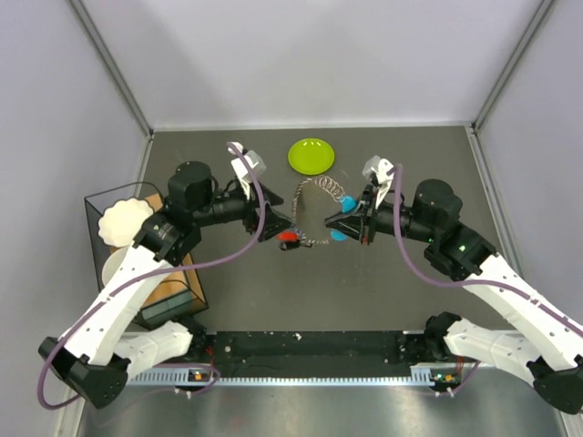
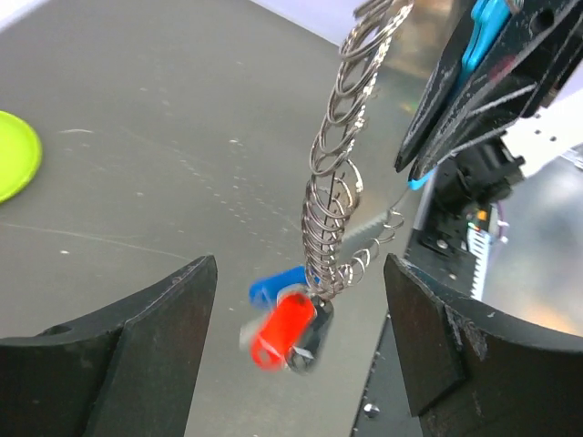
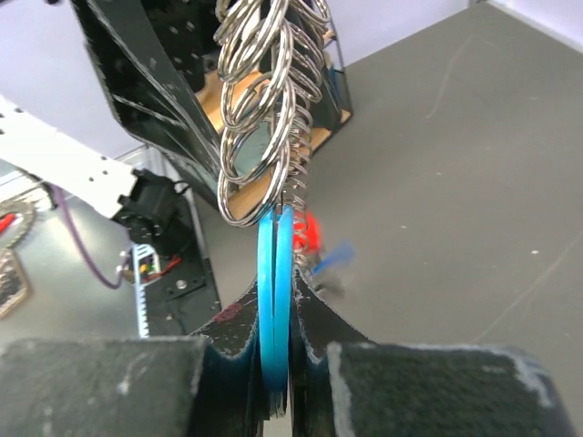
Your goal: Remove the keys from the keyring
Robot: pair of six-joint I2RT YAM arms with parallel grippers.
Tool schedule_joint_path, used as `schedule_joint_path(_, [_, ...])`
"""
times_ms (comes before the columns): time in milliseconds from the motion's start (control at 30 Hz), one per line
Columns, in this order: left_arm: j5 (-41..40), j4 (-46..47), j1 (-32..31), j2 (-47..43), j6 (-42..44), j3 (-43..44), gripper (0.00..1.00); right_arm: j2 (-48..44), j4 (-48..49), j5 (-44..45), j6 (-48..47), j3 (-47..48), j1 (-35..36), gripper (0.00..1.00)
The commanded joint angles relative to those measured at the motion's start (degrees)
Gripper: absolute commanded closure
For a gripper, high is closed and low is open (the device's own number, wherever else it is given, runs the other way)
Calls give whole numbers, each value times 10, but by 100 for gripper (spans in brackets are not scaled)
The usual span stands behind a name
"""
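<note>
Right gripper [image 3: 279, 305]: jaws closed tight on the blue crescent piece [image 3: 273, 273] of the keyring [image 3: 290, 118], whose coil of metal rings rises directly above its fingertips. Left gripper [image 2: 299, 291]: jaws spread wide, gripping nothing. The keys [image 2: 284, 330], one red-headed and one blue-headed visible, hang from the ring chain in the gap between its fingers, touching neither. Green plate [image 1: 311, 156] lies beyond both grippers, well apart

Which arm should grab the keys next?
Left. The left gripper is open, with the keys hanging between its fingers, untouched. The right gripper is shut on the blue piece of the keyring, holding it up.
</note>
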Motion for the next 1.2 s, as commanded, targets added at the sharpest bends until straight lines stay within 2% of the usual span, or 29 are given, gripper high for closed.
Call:
schedule_joint_path(0, [127,88,0,-11,-57,-37,21,-21,77,-69,46,16,-1,100])
schedule_joint_path(133, [163,172,-1,-22,-118,-64,21,-25,116,-75,65,1,-3,100])
schedule_joint_path(300, [180,195,-4,-18,-139,-76,24,-24,163,-97,100,-15,-1,100])
schedule_joint_path(433, [192,208,-11,-9,-154,-81,34,-19,173,-104,108,-20,-2,100])
schedule_joint_path(533, [202,245,-14,-14,-180,-91,45,-16,171,-105,109,-21,-1,100])
schedule_joint_path(567, [209,253,-15,-15,-187,-95,52,-14,172,-105,111,-21,-1,100])
schedule_joint_path(667, [222,274,-22,-13,-203,-98,65,-9,179,-108,116,-19,-1,100])
schedule_joint_path(700, [224,277,-25,-12,-207,-98,84,-8,181,-109,117,-18,-1,100])
schedule_joint_path(733, [224,279,-28,-11,-213,-98,94,-5,181,-111,117,-16,-2,100])
schedule_joint_path(767, [225,283,-29,-11,-219,-99,100,-4,181,-111,117,-15,-1,100])
schedule_joint_path(900, [214,314,-31,-19,-259,-106,100,9,179,-108,118,-16,-4,99])
schedule_joint_path(933, [208,317,-31,-21,-265,-106,100,9,179,-102,124,-18,-5,93])
schedule_joint_path(1000, [193,317,-31,-28,-269,-105,100,8,182,-94,130,-20,-7,87])
schedule_joint_path(1033, [175,315,-31,-29,-271,-103,100,4,182,-86,132,-22,-7,78])
schedule_joint_path(1100, [165,312,-31,-31,-277,-97,100,-3,181,-78,133,-26,-7,70])
schedule_joint_path(1133, [152,311,-30,-31,-279,-94,100,-11,172,-65,127,-31,-7,61])
schedule_joint_path(1167, [145,307,-31,-31,-279,-88,100,-18,169,-57,125,-36,-7,58])
